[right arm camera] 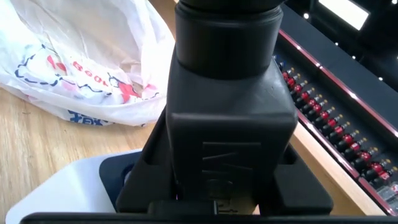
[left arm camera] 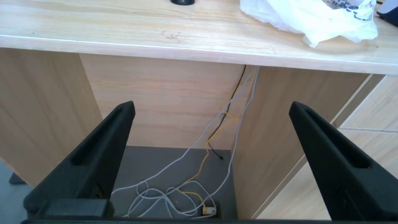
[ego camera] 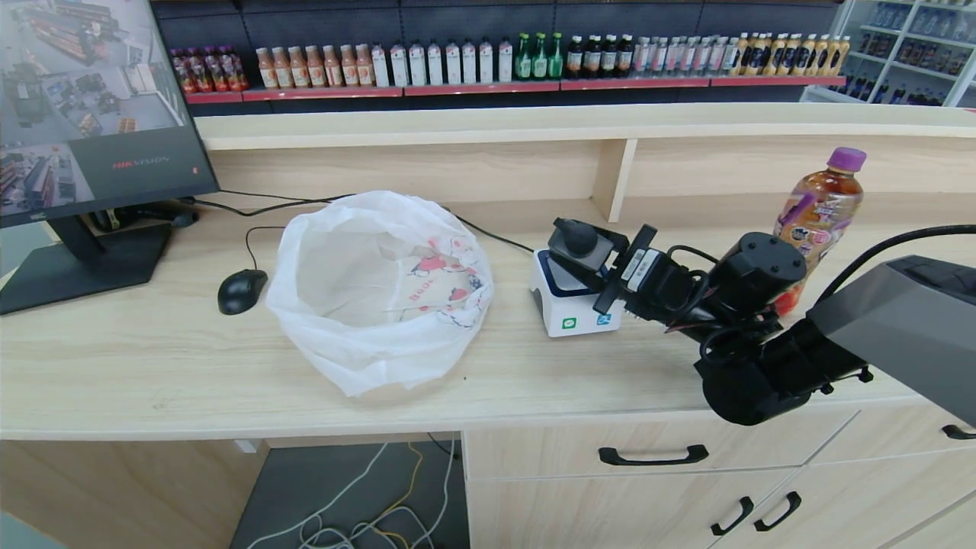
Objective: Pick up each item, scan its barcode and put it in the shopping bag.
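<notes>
right gripper (ego camera: 585,250) grasping black item (ego camera: 573,236) above scanner (ego camera: 568,316) | left gripper (left arm camera: 211,111) released above surface (ego camera: 152,366) | bag (ego camera: 381,305) open

The dark item (ego camera: 576,238) hovers over the scanner (ego camera: 568,311) beside the open bag (ego camera: 324,335).

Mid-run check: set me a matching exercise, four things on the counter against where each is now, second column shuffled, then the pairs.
Things
1. white plastic shopping bag
2. black computer mouse
3. amber drink bottle with purple cap
4. dark grey container with round black cap

Places
A. held in the right gripper, over the white scanner box
B. upright at the right of the wooden counter, behind the right arm
C. open, mid-counter
D. on the counter, just left of the bag

Pairs: 1-C, 2-D, 3-B, 4-A
</notes>
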### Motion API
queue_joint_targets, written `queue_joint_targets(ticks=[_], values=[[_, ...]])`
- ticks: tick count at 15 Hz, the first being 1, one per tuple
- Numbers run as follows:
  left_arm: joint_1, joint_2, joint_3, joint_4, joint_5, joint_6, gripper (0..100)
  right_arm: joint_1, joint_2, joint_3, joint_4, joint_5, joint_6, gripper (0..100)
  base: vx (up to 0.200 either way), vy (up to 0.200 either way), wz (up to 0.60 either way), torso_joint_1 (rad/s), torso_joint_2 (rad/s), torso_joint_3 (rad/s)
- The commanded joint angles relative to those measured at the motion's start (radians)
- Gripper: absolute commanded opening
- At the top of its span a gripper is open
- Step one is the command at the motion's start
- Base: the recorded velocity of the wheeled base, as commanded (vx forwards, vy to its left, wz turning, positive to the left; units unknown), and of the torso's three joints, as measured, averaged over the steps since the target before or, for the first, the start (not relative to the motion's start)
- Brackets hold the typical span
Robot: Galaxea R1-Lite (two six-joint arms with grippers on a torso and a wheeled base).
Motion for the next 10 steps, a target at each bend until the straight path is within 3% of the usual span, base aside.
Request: queue_joint_targets(ticks=[1,10], values=[[0.001,0.000,0.000,0.000,0.000,0.000,100,0.001,0.004,-0.002,-0.001,0.001,-0.002,0,0.000,0.000,0.00,0.000,0.00,0.000],[0.001,0.000,0.000,0.000,0.000,0.000,100,0.002,0.004,-0.016,-0.001,-0.002,0.006,0,0.000,0.000,0.00,0.000,0.00,0.000]])
